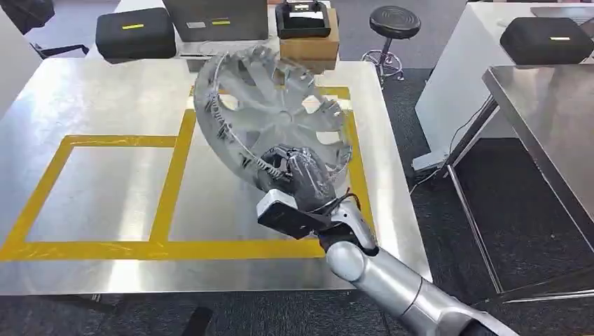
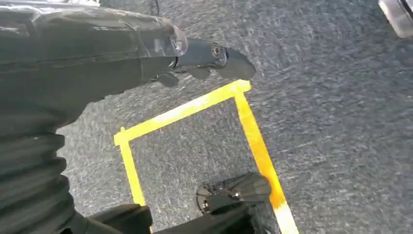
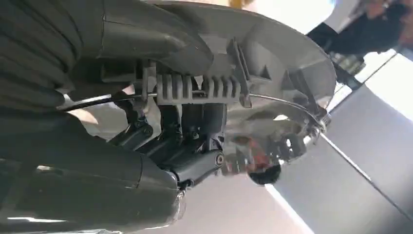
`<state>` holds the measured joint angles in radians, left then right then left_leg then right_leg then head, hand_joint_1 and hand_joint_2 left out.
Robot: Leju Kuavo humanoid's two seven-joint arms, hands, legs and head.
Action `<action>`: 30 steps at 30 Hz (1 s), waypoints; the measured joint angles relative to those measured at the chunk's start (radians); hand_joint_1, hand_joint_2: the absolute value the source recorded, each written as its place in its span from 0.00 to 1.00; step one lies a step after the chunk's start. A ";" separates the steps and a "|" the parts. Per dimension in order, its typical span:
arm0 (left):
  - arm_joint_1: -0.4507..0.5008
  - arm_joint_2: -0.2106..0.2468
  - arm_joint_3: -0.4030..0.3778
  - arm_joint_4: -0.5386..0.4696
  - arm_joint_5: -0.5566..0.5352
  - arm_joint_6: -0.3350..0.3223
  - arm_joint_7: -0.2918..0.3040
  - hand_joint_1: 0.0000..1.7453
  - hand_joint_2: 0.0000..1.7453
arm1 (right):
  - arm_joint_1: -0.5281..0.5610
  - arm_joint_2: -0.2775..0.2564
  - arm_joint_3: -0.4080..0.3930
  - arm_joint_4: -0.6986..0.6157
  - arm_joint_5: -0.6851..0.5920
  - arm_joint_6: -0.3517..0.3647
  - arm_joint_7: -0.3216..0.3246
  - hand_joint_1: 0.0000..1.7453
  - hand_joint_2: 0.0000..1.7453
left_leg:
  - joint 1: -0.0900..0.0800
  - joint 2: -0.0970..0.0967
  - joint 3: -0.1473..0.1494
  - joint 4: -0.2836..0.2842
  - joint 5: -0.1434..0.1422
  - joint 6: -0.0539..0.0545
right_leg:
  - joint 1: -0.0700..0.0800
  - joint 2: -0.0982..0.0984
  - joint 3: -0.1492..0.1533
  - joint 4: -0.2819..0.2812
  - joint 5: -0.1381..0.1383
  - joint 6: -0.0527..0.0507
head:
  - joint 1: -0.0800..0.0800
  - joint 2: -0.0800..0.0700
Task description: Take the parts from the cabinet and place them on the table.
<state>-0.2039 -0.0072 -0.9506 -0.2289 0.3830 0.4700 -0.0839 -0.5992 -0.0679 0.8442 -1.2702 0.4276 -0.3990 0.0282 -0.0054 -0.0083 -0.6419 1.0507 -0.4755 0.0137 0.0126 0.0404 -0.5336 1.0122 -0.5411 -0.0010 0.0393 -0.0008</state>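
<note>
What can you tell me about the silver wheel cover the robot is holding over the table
The wheel cover is a round, silver-grey, plastic-looking disc with curved spokes, open gaps between them, and a ring of ribbed clips and a thin wire hoop around its rim. The right hand grips its lower rim, holding it tilted above the steel table, over the yellow-taped area. Whether any edge touches the table is unclear. The right wrist view shows its glossy back and clips.

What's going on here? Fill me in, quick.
The right robot hand grips a silver wheel cover by its rim, holding it tilted above the steel table, over the yellow tape boxes. It isn't set down yet. The left robot hand hangs over the carpet, holding nothing.
</note>
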 joint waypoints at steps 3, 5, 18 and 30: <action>-0.001 -0.001 -0.009 0.000 0.000 0.000 0.000 0.00 1.00 | -0.012 0.022 0.018 0.096 0.000 0.011 -0.004 1.00 1.00 | 0.000 -0.003 -0.001 0.000 0.000 0.000 | 0.000 0.000 0.000 -0.001 0.000 0.000 | 0.000 0.000; -0.001 -0.001 -0.017 0.000 -0.002 0.000 0.000 0.00 1.00 | -0.020 0.036 0.031 0.141 0.002 0.011 -0.005 1.00 1.00 | 0.000 -0.006 -0.001 0.000 0.000 0.000 | -0.001 -0.001 0.000 -0.002 0.000 0.000 | 0.000 0.000; -0.001 -0.006 -0.042 0.000 -0.017 -0.021 0.000 0.00 1.00 | -0.063 0.086 0.080 0.383 -0.093 0.149 -0.014 1.00 1.00 | 0.000 -0.016 -0.001 0.000 0.000 0.000 | -0.001 -0.004 0.002 -0.004 0.000 0.000 | 0.001 0.000; 0.001 -0.008 -0.055 0.000 -0.018 -0.040 0.004 0.00 1.00 | -0.079 0.111 0.109 0.521 -0.122 0.203 -0.006 1.00 1.00 | 0.001 -0.023 0.002 0.000 0.000 0.001 | -0.001 -0.010 0.007 -0.007 0.000 0.000 | 0.002 0.000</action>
<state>-0.2032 -0.0156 -1.0060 -0.2289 0.3651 0.4299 -0.0797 -0.6777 0.0431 0.9529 -0.7496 0.3056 -0.1957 0.0226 -0.0049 -0.0317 -0.6401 1.0507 -0.4757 0.0142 0.0111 0.0301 -0.5263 1.0055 -0.5416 -0.0006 0.0408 -0.0008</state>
